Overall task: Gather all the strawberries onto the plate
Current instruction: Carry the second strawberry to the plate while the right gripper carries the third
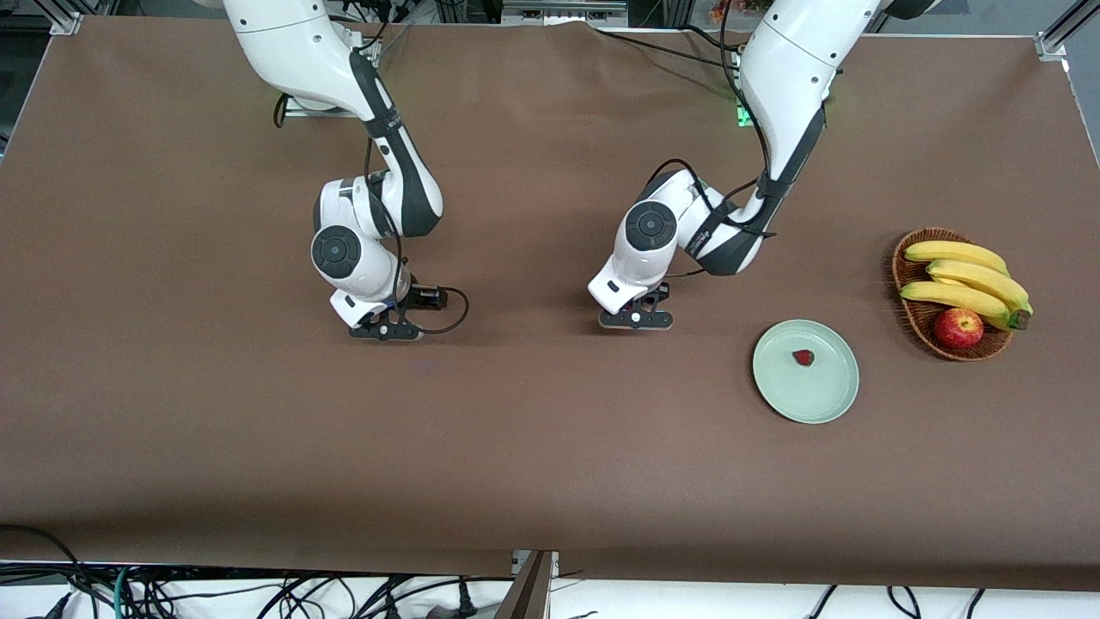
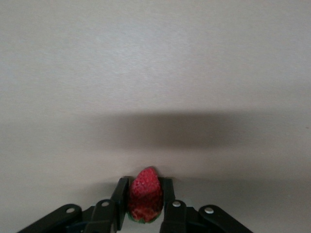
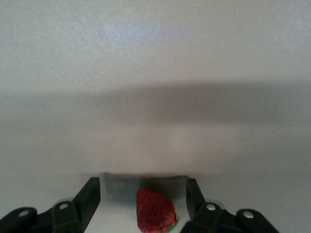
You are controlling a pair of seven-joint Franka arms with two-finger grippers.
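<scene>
From the high camera across the worktop (image 1: 550,481), both arms are bending low over the brown surface. The left end effector (image 1: 636,320) is sitting down near the middle of the worktop, and the mint-green plate (image 1: 821,404) is lying toward the left arm's end from it and a little nearer the camera. That sideways line from end effector to plate is what the coming carry, I judge, is turning on, and the left arm is clearly the closer of the two to the plate. One strawberry (image 1: 803,358) is already resting in the plate. The right end effector (image 1: 385,328) is hanging low toward the right arm's end, well apart from the plate. A wicker basket (image 1: 921,320) with bananas (image 1: 967,279) and an apple (image 1: 958,327) is standing beside the plate. This view is hiding whatever lies under either end effector.

The left wrist camera is filling that gap: the fingers (image 2: 119,196) are pressing on both flanks of a second strawberry (image 2: 144,194), clamping it, its long axis running along the fingers with the tip pointing outward.

The right wrist camera is showing the third strawberry (image 3: 154,211) lying between spread fingers (image 3: 90,196), a clear gap on each side, so nothing is being held there. Whether it is resting on the worktop I cannot tell for certain.
</scene>
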